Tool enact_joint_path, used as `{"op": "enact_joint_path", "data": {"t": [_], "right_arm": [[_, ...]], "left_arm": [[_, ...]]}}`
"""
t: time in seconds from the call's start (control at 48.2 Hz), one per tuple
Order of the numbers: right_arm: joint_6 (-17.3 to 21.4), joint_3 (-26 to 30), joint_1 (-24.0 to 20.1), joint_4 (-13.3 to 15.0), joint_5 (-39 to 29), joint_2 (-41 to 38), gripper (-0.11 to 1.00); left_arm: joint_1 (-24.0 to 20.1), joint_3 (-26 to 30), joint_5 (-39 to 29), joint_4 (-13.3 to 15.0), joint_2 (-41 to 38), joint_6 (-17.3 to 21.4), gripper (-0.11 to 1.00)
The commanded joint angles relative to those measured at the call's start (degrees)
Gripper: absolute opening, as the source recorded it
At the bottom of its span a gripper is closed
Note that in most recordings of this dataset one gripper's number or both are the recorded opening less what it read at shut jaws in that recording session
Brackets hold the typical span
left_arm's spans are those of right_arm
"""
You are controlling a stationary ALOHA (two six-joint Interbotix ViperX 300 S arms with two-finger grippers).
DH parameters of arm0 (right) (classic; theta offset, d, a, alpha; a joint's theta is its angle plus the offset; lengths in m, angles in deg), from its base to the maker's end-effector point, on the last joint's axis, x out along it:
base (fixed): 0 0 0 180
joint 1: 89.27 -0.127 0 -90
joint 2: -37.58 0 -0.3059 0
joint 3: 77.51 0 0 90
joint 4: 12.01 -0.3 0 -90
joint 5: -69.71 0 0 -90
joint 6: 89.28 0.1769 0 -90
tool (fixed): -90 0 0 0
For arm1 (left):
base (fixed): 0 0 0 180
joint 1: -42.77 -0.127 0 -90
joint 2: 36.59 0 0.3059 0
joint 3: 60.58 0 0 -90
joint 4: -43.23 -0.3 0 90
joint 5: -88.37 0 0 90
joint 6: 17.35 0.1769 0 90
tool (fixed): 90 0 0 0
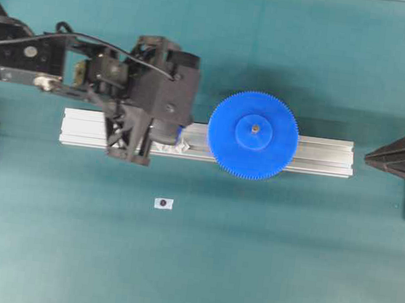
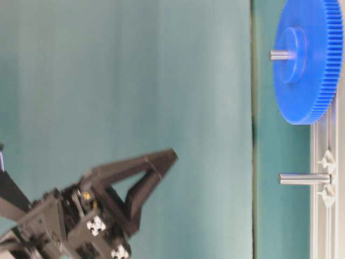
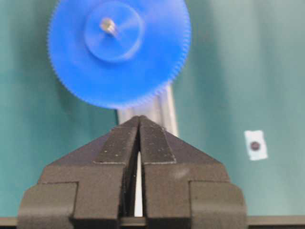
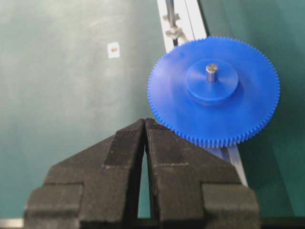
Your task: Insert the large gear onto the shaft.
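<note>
The large gear [image 1: 252,135] lies flat over the aluminium rail, with the tip of the shaft [image 1: 254,128] poking up through its hub. The table-level view shows the gear [image 2: 307,59] with the shaft [image 2: 280,54] through it. My left gripper [image 1: 180,124] is shut and empty, raised above the rail just left of the gear, and it also shows in the left wrist view [image 3: 139,118]. My right gripper [image 1: 367,157] is shut and empty at the far right, apart from the gear [image 4: 213,90], and it also shows in the right wrist view [image 4: 145,121].
The aluminium rail [image 1: 319,156] runs left to right across the mat. A second bare pin [image 2: 304,178] with clear plastic pieces stands on the rail under my left gripper. A small white sticker with a dark dot [image 1: 163,203] lies in front of the rail.
</note>
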Motion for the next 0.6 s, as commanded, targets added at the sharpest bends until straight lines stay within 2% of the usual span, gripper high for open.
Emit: {"op": "enact_joint_path", "data": {"t": [0.0, 0.228, 0.581], "right_arm": [[0.53, 0.7, 0.18, 0.18, 0.62, -0.44, 0.11], [0.53, 0.7, 0.09, 0.18, 0.79, -0.44, 0.11], [0.7, 0.53, -0.79, 0.18, 1.85, -0.44, 0.11]], "left_arm": [[0.79, 0.18, 1.41, 0.0, 2.29, -0.26, -0.01], [1.32, -2.2, 7.91, 0.0, 2.9, -1.14, -0.01], [1.58, -5.62, 13.62, 0.0, 4.13, -9.14, -0.01]]}}
